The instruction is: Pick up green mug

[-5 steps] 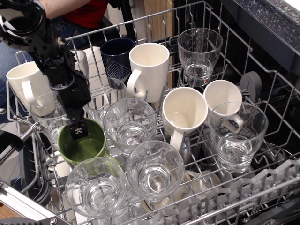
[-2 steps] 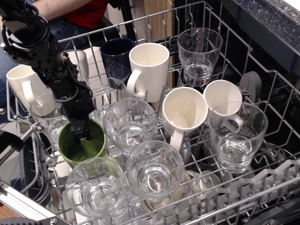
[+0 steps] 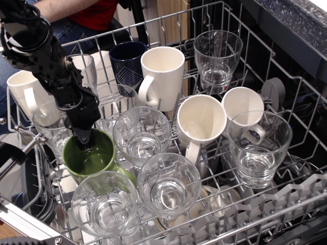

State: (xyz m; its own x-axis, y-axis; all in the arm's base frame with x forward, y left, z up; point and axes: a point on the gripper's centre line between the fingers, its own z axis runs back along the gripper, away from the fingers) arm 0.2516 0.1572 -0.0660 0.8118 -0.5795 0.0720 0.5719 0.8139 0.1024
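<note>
Change: a second ago the hand (image 3: 85, 144) reached down inside the green mug (image 3: 94, 157); since then the mug has tipped and risen a little at its far rim, and the arm has drawn back up toward the rear-left.
Meaning: I judge the lift has begun, because the mug no longer sits level among the clear glasses (image 3: 142, 134) as it did earlier.
Hand: black, narrow, coming down from the upper left; it looks clenched on the mug's far rim, one finger inside the mouth and the other hidden behind the wall.
Mug position: near the front-left corner of the dishwasher rack (image 3: 286, 204), which serves here as the desk; it is just behind the front-left glass (image 3: 104, 203) and beside the middle glass.
Mug look: glossy olive green inside and out, round, open mouth facing up and slightly toward the camera, bright highlights on the lip. The handle shows at its lower right, partly behind the front-left glass.
Neighbours: cream-white mugs (image 3: 201, 122) toward the centre and rear, a dark navy mug (image 3: 127, 61) near the rear edge, all apart from the hand.
Risk: the mug touches or nearly touches the glasses around it, so a tilted pull could knock them.
Remaining: the mug's base is, as far as I can tell, not yet clear of the rack.
</note>
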